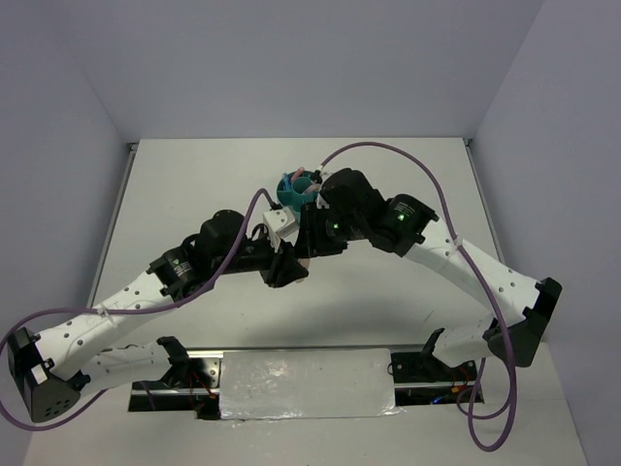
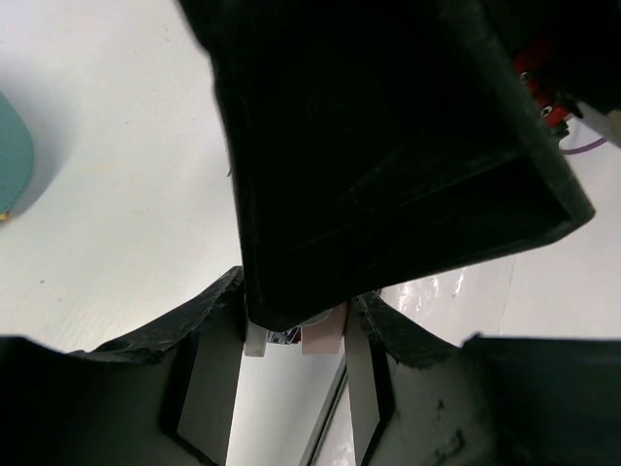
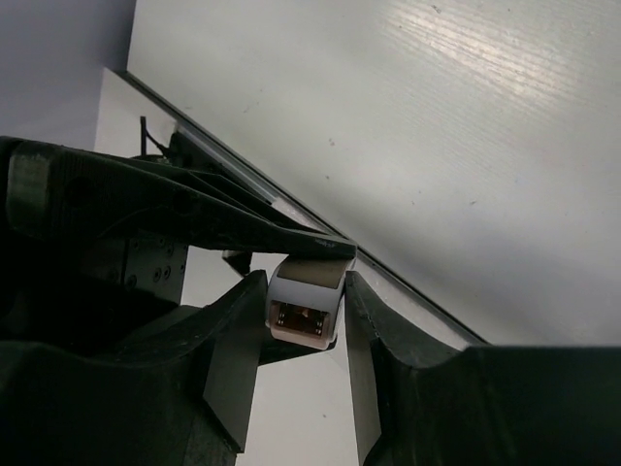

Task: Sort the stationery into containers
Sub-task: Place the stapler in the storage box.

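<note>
Left end effector clamped on a small pink-white block, apparently raised above the counter for passing over. Right end effector placed around the same block, fingers just beside its two sides; cannot tell whether pressing yet. Very little room between the two wrists, so should separate slowly. Just behind, teal tub with pink pieces inside; beyond it open counter up to the far edge.

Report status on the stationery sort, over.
Left gripper clamped on one small block, right gripper around it. Teal tub just beyond. Nothing seen blocking.
</note>
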{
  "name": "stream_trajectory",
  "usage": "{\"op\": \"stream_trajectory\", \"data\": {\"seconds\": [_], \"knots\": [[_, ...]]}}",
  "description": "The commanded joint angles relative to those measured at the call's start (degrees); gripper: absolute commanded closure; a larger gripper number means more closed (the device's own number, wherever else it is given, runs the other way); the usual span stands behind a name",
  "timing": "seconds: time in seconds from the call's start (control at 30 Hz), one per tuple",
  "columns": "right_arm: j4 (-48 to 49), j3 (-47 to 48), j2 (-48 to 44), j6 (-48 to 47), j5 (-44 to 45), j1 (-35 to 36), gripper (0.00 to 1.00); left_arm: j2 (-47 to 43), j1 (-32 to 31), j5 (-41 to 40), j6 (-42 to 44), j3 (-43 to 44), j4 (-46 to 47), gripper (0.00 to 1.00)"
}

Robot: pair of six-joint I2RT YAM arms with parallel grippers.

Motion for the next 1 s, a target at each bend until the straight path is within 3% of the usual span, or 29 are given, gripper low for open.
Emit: {"op": "stream_trajectory", "data": {"seconds": [0.0,0.23,0.33,0.47,0.5,0.57,0.6,0.63,0.7,0.73,0.83,0.87,0.9,0.93,0.97], "knots": [[-1.8,3.6,0.9,-1.44,-2.33,2.06,0.56,-0.07,-0.2,-1.54,2.36,2.45,3.48,1.0],[-3.92,5.27,1.7,-2.84,-0.74,2.24,0.41,-0.43,-0.28,-2.59,3.07,2.8,2.07,0.98],[-3.66,5.01,2.05,-2.76,-1.36,2.33,0.44,-0.86,-0.2,-2.68,2.9,2.72,2.24,0.97],[-3.04,4.75,2.31,-3.1,-2.32,2.24,0.57,-0.95,-0.2,-3.3,2.98,2.89,1.89,0.93],[-2.95,4.57,2.4,-3.19,-2.67,2.33,0.66,-1.13,-0.2,-3.73,2.98,2.98,1.89,0.91],[-3.04,4.48,2.93,-3.37,-3.73,2.33,0.74,-1.39,-0.2,-4.26,2.89,2.98,1.81,0.89],[-2.78,4.05,2.93,-3.2,-4.34,2.33,0.88,-1.74,-0.2,-5.22,2.72,2.89,1.89,0.85],[-1.21,3.61,2.49,-2.85,-5.48,2.33,0.94,-1.92,-0.2,-5.75,2.54,2.8,1.89,0.76],[1.95,1.16,0.57,-1.71,-7.67,2.24,0.99,-2.45,-0.28,-8.9,1.41,2.63,1.72,0.66],[6.32,0.19,-0.23,-0.74,-8.38,2.24,1.0,-2.62,-0.2,-10.14,0.88,2.54,1.63,0.49],[13.72,-2.98,-2.78,0.32,-9.7,2.15,1.0,-2.71,-0.2,-14.1,-1.15,2.54,1.02,0.28],[14.7,-3.34,-3.13,0.32,-9.45,2.06,1.0,-2.28,-0.2,-14.46,-1.32,2.8,0.32,0.24],[15.32,-3.25,-3.49,0.06,-8.92,2.15,1.0,-2.19,-0.2,-14.89,-1.85,2.89,0.05,0.16],[16.11,-3.25,-3.66,-0.2,-7.26,2.06,1.0,-1.92,-0.11,-15.33,-2.03,2.98,-0.21,0.01],[16.29,-3.25,-3.84,-0.64,-6.55,1.8,1.0,-1.83,-0.11,-15.69,-2.2,2.98,-0.74,0.01]]}}
